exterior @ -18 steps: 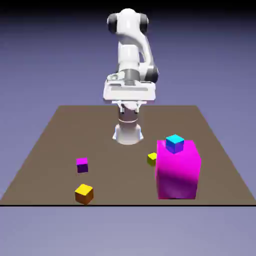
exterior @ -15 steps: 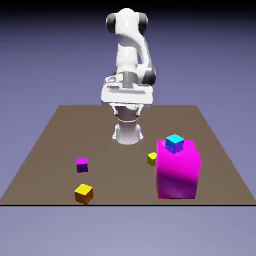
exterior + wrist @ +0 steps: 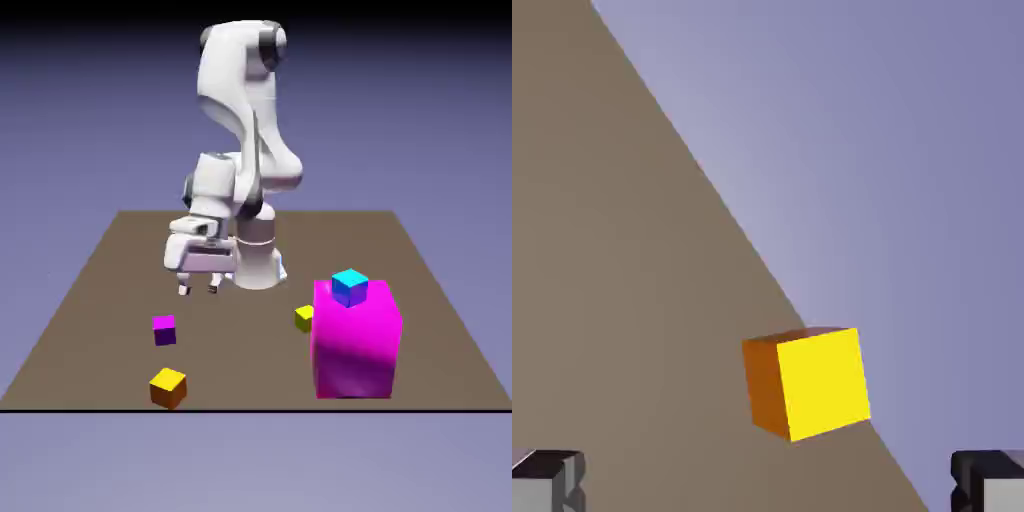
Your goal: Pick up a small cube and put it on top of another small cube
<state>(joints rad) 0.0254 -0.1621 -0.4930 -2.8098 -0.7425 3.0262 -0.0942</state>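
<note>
While the gripper (image 3: pixel 200 288) hangs above the table with nothing between its fingertips, four small objects and one large block share the scene. Nearest the camera in the exterior view, close to the table's front edge, sits one orange cube (image 3: pixel 168 388) with a yellow top, towards the exterior view's left. At the front on the exterior view's right stands one big magenta block (image 3: pixel 353 345), tall, its front face smooth and its outline slightly bulging. On top of it rests one blue cube (image 3: pixel 350 288) with a cyan top. Behind the orange cube, well apart from the block, one purple cube (image 3: pixel 164 331) with a bright magenta top lies on the table; it is a little smaller than the orange one. One all-yellow cube (image 3: pixel 305 318) sits just beside the block, partly hidden by it. That makes five cubes... counting the block as the largest.

Farther back, the gripper's two fingers are spread wide, touching nothing, above and behind the purple cube. In the hand view the two grey tips stand far apart at the bottom corners, and the orange cube shows between and beyond them, sharp-edged and flat-faced. One white arm (image 3: pixel 228 85), glossy and rounded with dark joint caps, rises from its base at the far side of the matte brown table (image 3: pixel 100 290).While the gripper (image 3: pixel 200 288) hangs above the table with nothing between its fingertips, four small cubes and one large block share the scene.

Nearest the camera in the exterior view, close to the table's front edge, sits one orange cube (image 3: pixel 168 388) with a yellow top, towards the exterior view's left. At the front on the exterior view's right stands one big magenta block (image 3: pixel 353 345), tall and smooth. On top of it rests one blue cube (image 3: pixel 350 288) with a cyan top. Behind the orange cube, well apart from the block, one purple cube (image 3: pixel 164 331) with a bright magenta top lies on the table; it looks a little smaller than the orange one. One all-yellow cube (image 3: pixel 305 318) sits near the block, partly hidden by it.

Farther back, the gripper's two fingers are spread wide, touching nothing, above and behind the purple cube. In the hand view the two tips stand far apart near the bottom corners, and the orange cube shows beyond them, sharp-edged and flat-faced. One white arm (image 3: pixel 228 85), glossy and rounded with dark joint caps, rises from its single base at the far side of the plain brown table (image 3: pixel 100 290).
</note>
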